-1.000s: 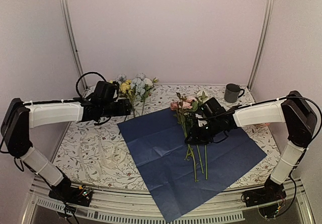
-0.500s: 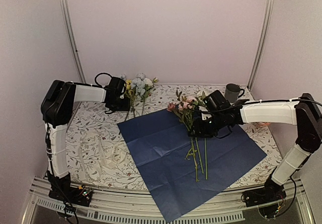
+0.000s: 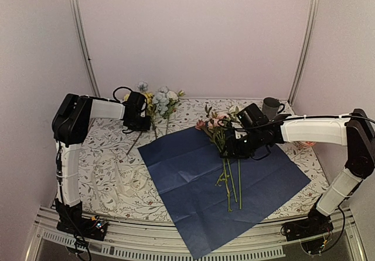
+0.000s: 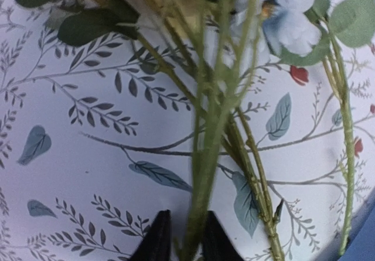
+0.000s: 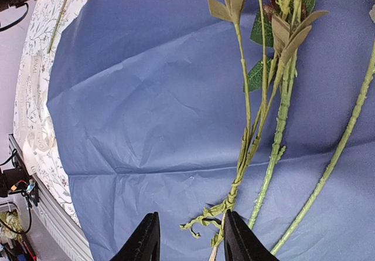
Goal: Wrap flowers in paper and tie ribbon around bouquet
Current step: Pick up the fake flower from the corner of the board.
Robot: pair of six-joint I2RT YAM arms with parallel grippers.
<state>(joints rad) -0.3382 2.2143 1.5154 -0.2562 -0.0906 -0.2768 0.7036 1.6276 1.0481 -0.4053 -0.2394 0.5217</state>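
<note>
The dark blue paper (image 3: 193,185) lies flat on the table (image 3: 105,161), filling the lower middle of the overhead view, one corner hanging over the near edge. A bunch of pink flowers (image 3: 215,123) rests on it, blooms at the paper's upper edge and stems running down toward the centre of the frame. The right hand (image 3: 229,149) sits low over these stems. In its own camera its fingers stand apart, with the twisted stem ends (image 5: 214,214) in the gap and not pinched.

In the upper left, off the paper, the left hand (image 3: 143,120) is clamped on one stem of a second bunch of blue and yellow flowers (image 3: 159,100). Its camera shows the two fingertips (image 4: 158,240) pressed against a green stem (image 4: 205,155) above the patterned cloth. A dark mug (image 3: 270,107) stands at the upper right.
</note>
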